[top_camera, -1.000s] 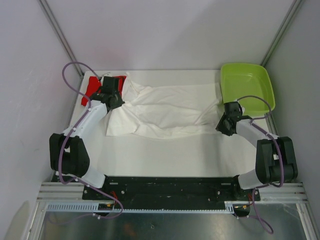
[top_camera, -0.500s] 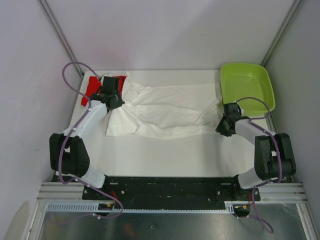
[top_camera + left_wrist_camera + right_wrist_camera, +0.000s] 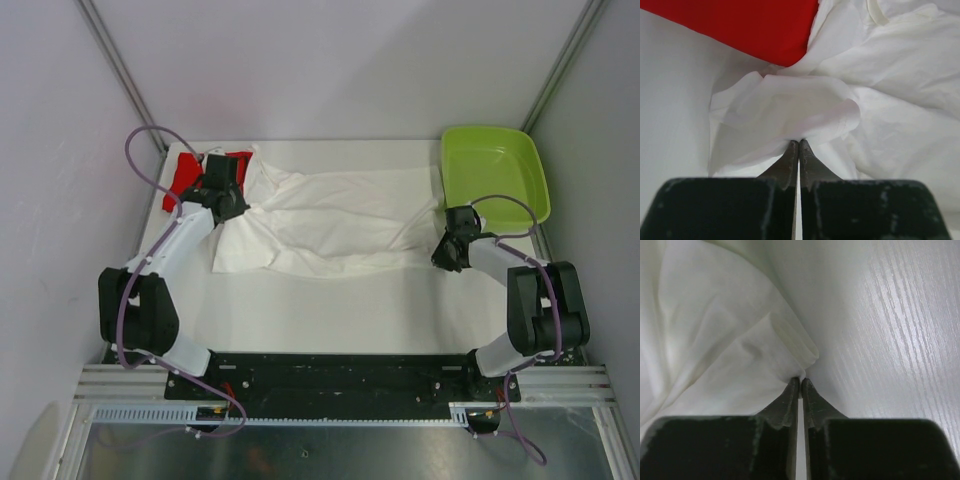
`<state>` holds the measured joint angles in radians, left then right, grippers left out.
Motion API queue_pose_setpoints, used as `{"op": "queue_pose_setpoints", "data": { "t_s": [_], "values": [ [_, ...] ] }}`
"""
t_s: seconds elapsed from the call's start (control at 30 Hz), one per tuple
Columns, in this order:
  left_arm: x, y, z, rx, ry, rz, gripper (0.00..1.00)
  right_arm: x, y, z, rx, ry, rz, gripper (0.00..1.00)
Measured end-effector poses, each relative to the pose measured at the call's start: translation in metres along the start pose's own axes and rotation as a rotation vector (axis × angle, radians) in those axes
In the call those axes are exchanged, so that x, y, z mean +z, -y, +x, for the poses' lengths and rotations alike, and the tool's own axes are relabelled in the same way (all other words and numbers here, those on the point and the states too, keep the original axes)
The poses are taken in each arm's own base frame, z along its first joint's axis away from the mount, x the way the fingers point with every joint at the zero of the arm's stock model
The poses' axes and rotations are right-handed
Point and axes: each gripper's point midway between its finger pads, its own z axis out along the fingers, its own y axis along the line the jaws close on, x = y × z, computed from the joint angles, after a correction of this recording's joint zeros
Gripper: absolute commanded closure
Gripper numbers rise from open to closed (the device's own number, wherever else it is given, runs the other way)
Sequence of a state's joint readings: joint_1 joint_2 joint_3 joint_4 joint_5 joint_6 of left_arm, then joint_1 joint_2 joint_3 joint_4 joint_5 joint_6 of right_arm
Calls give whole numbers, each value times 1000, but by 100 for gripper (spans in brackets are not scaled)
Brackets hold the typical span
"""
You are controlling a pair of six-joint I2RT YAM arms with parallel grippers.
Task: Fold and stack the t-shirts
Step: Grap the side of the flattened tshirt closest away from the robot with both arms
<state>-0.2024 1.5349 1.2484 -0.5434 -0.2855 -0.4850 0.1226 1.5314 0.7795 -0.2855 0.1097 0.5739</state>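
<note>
The left gripper (image 3: 799, 143) is pinched tight on a fold of the white t-shirt (image 3: 340, 220) near the far left corner of the bench (image 3: 330, 305). The right gripper (image 3: 800, 380) is clamped on that shirt's right edge. The shirt lies rumpled across the far half. The red t-shirt (image 3: 182, 172) lies folded in the far left corner, touching it. The green tray (image 3: 530, 160) stands in the far right corner, with the white cloth just beside its left wall.

Wht table (image 3: 330, 305), wht tee (image 3: 340, 215), red tee (image 3: 183, 172), lime tray (image 3: 495, 170)
</note>
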Motion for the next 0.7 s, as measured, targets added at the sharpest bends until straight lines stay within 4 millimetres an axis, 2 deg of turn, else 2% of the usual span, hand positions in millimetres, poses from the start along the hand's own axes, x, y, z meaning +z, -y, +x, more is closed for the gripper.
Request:
{"op": "queue_pose_setpoints", "data": {
  "t_s": [0.2, 0.43, 0.57, 0.7],
  "values": [
    [-9, -8, 12, 0, -6, 6, 100, -13, 5, -2, 11, 4, 5, 100],
    [-45, -25, 23, -22, 39, 32, 100, -58, 19, -18, 53, 72, -2, 100],
    [-62, -39, 41, -44, 44, 35, 100, -81, 32, -15, 72, 76, 11, 100],
    [-76, -56, 68, -86, 29, 28, 100, -98, 39, -3, 91, 55, 21, 100]
  ]
}}
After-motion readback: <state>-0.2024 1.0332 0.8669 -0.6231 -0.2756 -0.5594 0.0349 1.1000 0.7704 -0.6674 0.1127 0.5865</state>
